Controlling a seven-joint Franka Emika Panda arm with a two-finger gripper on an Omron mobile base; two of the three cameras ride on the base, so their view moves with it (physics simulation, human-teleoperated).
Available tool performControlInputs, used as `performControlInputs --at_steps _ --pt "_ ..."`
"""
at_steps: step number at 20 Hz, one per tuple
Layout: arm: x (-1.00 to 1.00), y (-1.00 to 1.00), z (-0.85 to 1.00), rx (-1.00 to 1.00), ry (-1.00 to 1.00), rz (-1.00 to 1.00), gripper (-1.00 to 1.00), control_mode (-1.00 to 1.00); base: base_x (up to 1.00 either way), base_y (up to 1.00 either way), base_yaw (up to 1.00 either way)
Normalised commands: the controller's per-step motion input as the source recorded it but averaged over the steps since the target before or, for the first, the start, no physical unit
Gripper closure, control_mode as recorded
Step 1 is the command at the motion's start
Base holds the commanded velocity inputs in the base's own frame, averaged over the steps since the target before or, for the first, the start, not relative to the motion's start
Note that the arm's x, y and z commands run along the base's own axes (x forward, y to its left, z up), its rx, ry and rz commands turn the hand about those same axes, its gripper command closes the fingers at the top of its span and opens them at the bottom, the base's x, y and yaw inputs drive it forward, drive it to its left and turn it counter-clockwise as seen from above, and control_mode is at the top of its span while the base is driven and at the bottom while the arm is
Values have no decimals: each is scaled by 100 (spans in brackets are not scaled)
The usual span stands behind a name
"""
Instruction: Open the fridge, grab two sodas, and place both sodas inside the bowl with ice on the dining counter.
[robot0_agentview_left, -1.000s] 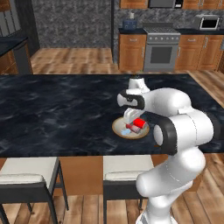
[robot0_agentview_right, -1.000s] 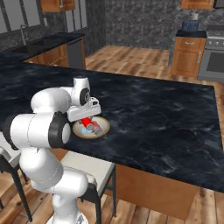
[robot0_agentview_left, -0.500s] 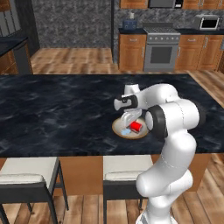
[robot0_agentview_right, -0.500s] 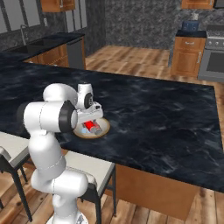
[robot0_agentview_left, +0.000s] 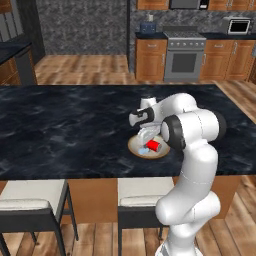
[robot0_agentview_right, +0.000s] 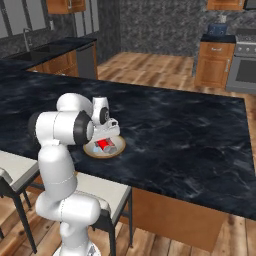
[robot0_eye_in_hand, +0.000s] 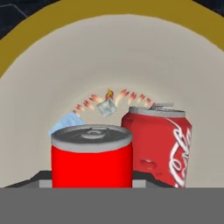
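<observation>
You've got the gripper (robot0_agentview_left: 146, 138) low over the bowl (robot0_agentview_left: 136, 148) at frame centre on the dining counter (robot0_agentview_left: 65, 130), jaws partly spread round the near soda (robot0_eye_in_hand: 92, 155), lying on its side, 2nd soda (robot0_eye_in_hand: 161, 146) just right & behind, so release then lift straight up.

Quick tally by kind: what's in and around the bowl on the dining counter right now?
Soda cans: 2 (near can, far can)
Ice cubes: 2 (one, another)
Bowl: 1
Total: 5
</observation>
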Motion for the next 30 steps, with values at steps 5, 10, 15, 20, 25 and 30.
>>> performControlInputs --at_steps 5,10,15,20,25,30 --pt "21 7 -24 0 4 1 -100 -100 0 0 0" --pt "4 0 -10 0 1 0 -100 -100 0 0 0" --pt "0 0 -3 0 0 0 -100 -100 0 0 0" --pt "-1 2 0 0 0 0 -100 -100 0 0 0" --pt "0 0 7 0 0 0 -100 -100 0 0 0" --pt "-35 0 26 0 -1 2 -100 -100 0 0 0"
